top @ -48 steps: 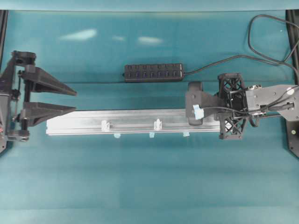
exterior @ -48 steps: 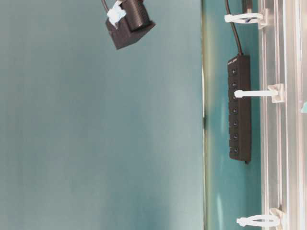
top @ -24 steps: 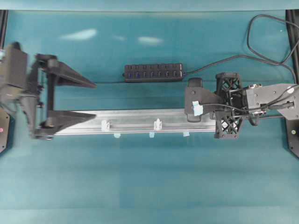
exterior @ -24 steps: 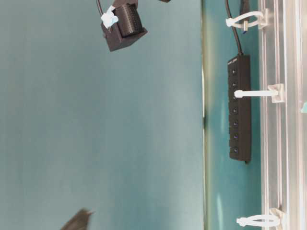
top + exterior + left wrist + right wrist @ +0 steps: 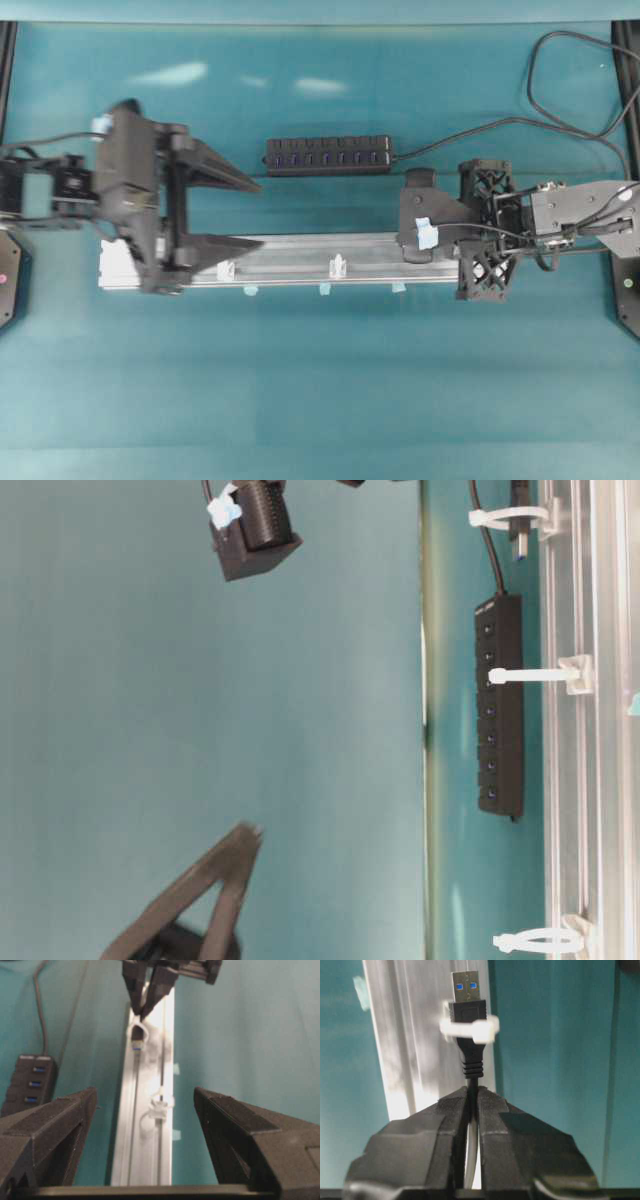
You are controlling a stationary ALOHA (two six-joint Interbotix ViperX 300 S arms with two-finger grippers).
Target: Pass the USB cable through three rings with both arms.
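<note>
I see a silver aluminium rail (image 5: 300, 258) lying lengthwise across the teal surface (image 5: 320, 390), blue tape tabs (image 5: 324, 290) along its near edge, a black multi-port hub (image 5: 328, 155) just behind.

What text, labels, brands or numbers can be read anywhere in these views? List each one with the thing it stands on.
None can be read.
USB cable: the plug shows blue contacts, no lettering.
Black multi-port hub: only rows of ports, any marking too small to tell.
Aluminium rail, rings and blue tape tabs: blank.
Left gripper and right gripper: no markings visible.
</note>
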